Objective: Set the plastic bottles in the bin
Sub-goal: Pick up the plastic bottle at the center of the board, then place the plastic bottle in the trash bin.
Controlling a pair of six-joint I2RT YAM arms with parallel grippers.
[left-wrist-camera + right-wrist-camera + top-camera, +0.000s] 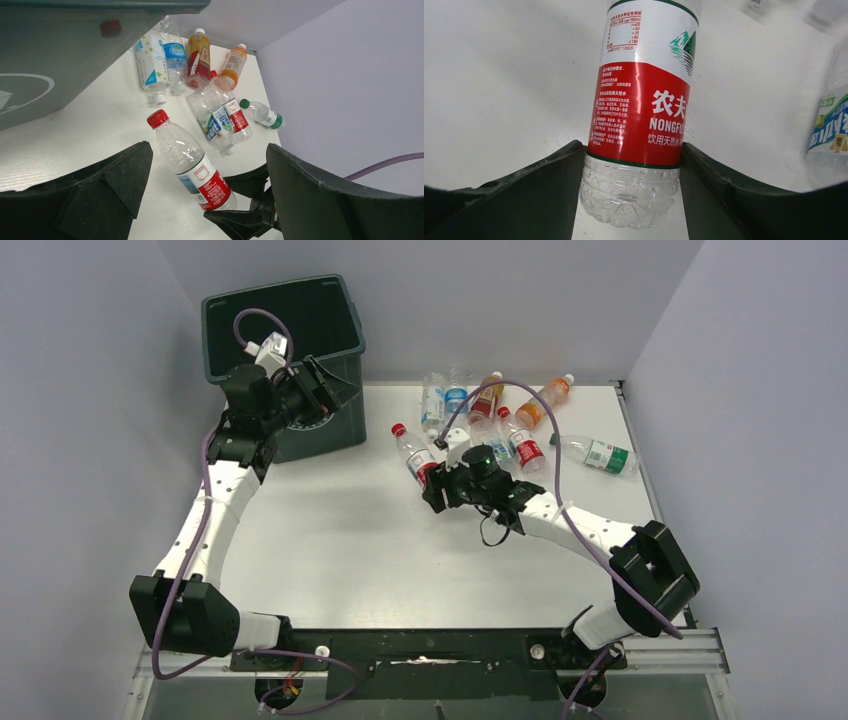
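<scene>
The dark green bin (270, 298) stands at the back left; its wall fills the upper left of the left wrist view (60, 60). My left gripper (322, 390) (209, 147) hangs open and empty in front of the bin. A clear bottle with a red cap and red label (413, 450) (192, 167) (644, 100) is held up above the table. My right gripper (432, 486) (631, 150) has its fingers against both sides of that bottle's base end. Several more bottles (500, 415) (200, 65) lie in a heap at the back.
An orange bottle (545, 400) and a green-capped bottle (598, 454) lie at the back right, near the right wall. Another clear bottle (831, 125) lies just to the right of the gripped one. White walls enclose the table on three sides.
</scene>
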